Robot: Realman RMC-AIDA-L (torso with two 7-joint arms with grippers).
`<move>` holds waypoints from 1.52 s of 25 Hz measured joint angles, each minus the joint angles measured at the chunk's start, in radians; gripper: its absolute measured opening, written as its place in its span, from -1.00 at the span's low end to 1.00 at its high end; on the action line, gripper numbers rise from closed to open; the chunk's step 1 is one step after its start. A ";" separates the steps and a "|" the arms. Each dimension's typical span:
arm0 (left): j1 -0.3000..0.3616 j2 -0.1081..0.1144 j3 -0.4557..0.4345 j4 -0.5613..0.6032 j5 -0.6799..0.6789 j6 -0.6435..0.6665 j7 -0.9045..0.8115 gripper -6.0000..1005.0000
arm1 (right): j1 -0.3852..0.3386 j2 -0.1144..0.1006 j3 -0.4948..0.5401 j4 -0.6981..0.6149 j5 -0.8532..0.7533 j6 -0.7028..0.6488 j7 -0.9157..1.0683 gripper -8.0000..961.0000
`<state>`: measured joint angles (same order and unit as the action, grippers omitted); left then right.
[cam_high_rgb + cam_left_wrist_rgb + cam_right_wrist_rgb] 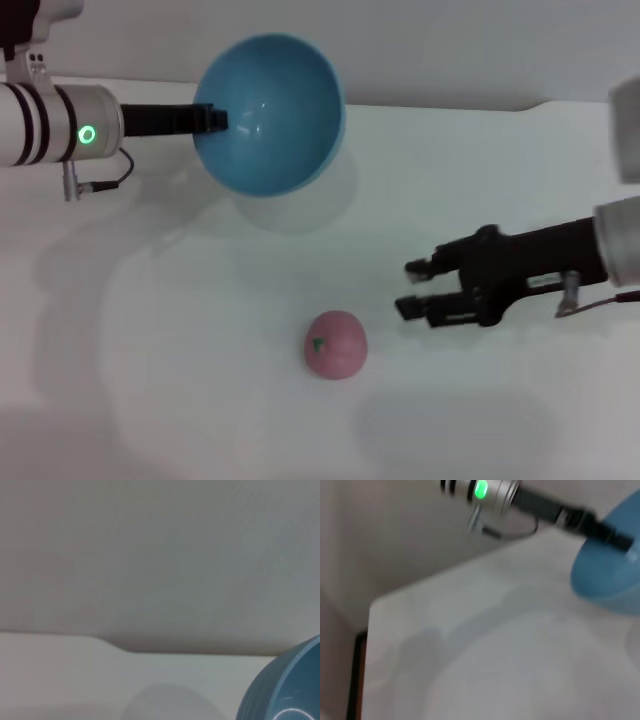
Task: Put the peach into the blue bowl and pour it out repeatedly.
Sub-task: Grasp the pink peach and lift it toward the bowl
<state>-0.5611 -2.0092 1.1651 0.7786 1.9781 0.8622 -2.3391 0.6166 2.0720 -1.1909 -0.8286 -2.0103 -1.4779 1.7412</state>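
We see the bowl (270,115) sky-blue, glossy, plain inside and out, pale highlights in the hollow. Peach (336,344) dusty pink, matte, small green mark on top. Table (200,380) white, no pattern. Left gripper (212,119) black; the arm behind it is silver-white with three black bands and a lit green ring. Right gripper (409,287) black, its arm pale grey-white. Wall behind is flat grey.

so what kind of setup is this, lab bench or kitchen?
Most likely a lab test bench: a plain white tabletop against a bare grey wall, holding only a small dusty-pink peach and a glossy sky-blue bowl in the left gripper.
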 joint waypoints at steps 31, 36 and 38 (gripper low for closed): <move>0.026 -0.001 -0.023 0.011 0.157 0.081 -0.067 -0.99 | 0.114 0.018 -0.748 0.168 0.249 0.637 0.172 -0.13; 0.026 0.001 -0.024 0.010 0.157 0.080 -0.066 -0.99 | 0.124 0.018 -0.817 0.189 0.293 0.665 0.171 -0.17; 0.026 0.002 -0.024 0.011 0.157 0.078 -0.066 -0.99 | 0.119 0.015 -0.806 0.182 0.295 0.667 0.171 -0.19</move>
<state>-0.5354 -2.0073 1.1413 0.7893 2.1354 0.9406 -2.4046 0.7352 2.0870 -1.9970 -0.6463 -1.7150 -0.8106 1.9119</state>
